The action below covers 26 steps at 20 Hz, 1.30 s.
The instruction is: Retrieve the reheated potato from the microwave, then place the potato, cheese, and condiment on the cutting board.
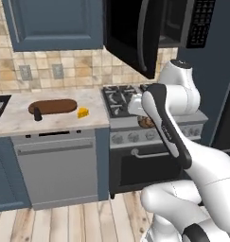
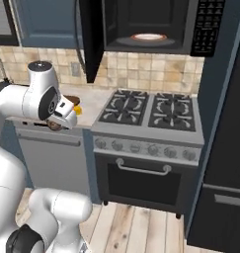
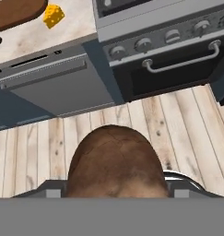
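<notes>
The gripper (image 3: 114,191) is holding the potato (image 3: 114,161), a mottled brown lump sitting between the jaws and filling the lower middle of the hand view; the jaws are standing moderately apart, closed against its sides. In the left base view the potato (image 1: 146,122) is peeking out beside the arm's forearm, in front of the stove's (image 1: 120,101) front edge; in the right base view it (image 2: 55,125) is showing just under the wrist, in front of the bench edge. The microwave (image 2: 141,24) is hanging above the stove with its door (image 2: 88,37) swung wide open, and a round plate (image 2: 148,37) is lying inside the cavity. On the bench (image 1: 12,124) left of the stove, the cutting board (image 1: 53,106) is lying flat; the condiment (image 1: 37,114) bottle is standing at its front left end, touching or overlapping its edge, and the cheese (image 1: 83,112) wedge is lying just beside the board's right end, off it. The hand view is looking down at the wooden floor (image 3: 35,143), the dishwasher (image 3: 53,83) front and the oven door handle (image 3: 182,62).
</notes>
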Motion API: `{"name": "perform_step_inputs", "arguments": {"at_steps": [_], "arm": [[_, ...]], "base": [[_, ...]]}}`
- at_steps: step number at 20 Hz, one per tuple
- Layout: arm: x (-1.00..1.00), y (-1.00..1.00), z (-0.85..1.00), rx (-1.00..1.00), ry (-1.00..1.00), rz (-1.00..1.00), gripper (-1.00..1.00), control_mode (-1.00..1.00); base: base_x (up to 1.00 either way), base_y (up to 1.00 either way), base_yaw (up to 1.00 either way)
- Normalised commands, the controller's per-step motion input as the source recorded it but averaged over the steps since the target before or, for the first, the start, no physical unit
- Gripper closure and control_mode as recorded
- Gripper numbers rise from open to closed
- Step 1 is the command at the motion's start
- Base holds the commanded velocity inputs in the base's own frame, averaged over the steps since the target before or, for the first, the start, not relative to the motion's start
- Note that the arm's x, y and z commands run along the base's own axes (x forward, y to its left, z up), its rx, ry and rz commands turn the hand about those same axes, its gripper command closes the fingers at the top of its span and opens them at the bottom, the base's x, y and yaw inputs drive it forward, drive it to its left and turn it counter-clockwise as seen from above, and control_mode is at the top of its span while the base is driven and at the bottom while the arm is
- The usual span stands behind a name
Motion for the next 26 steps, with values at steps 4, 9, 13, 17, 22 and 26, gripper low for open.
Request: {"name": "perform_step_inputs", "arguments": {"at_steps": [4, 9, 13, 17, 22, 26], "arm": [[0.00, 0.00, 0.00, 0.00, 0.00, 0.00, 1.00, 1.00], [0.00, 0.00, 0.00, 0.00, 0.00, 0.00, 1.00, 1.00], [0.00, 0.00, 0.00, 0.00, 0.00, 0.00, 1.00, 1.00], [0.00, 0.00, 0.00, 0.00, 0.00, 0.00, 1.00, 1.00], [0.00, 0.00, 0.00, 0.00, 0.00, 0.00, 1.00, 1.00], [0.00, 0.00, 0.00, 0.00, 0.00, 0.00, 1.00, 1.00]], "base": [[0.05, 0.82, 0.00], [0.32, 0.68, 0.00], [0.44, 0.62, 0.00], [0.60, 0.48, 0.00], [0.63, 0.32, 0.02], [0.65, 0.13, 0.05]]}}
